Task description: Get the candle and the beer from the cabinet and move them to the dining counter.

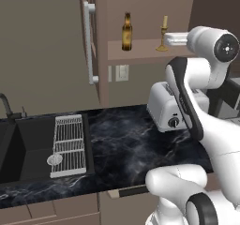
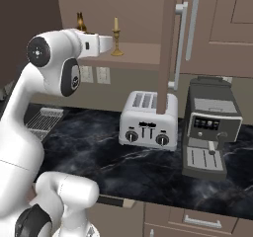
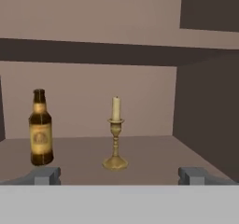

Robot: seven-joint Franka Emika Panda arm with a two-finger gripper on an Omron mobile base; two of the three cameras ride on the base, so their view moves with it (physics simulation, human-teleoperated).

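In the hand view, the pincer [image 3: 119, 175] is wide open and holds nothing. The candle [image 3: 115, 135] stands at centre frame on the cabinet [image 3: 140, 150] shelf, the beer [image 3: 40, 134] at its left.

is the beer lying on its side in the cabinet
No, the beer stands upright on the cabinet shelf, beside the candle.

flat, even rendered light, moderately bright, no glare. soft low-res blur throughout. cabinet [image 3: 93, 120] interior dimmer, dark shadow band under its upper shelf; faint shadow beside the candle [image 3: 115, 139] base.
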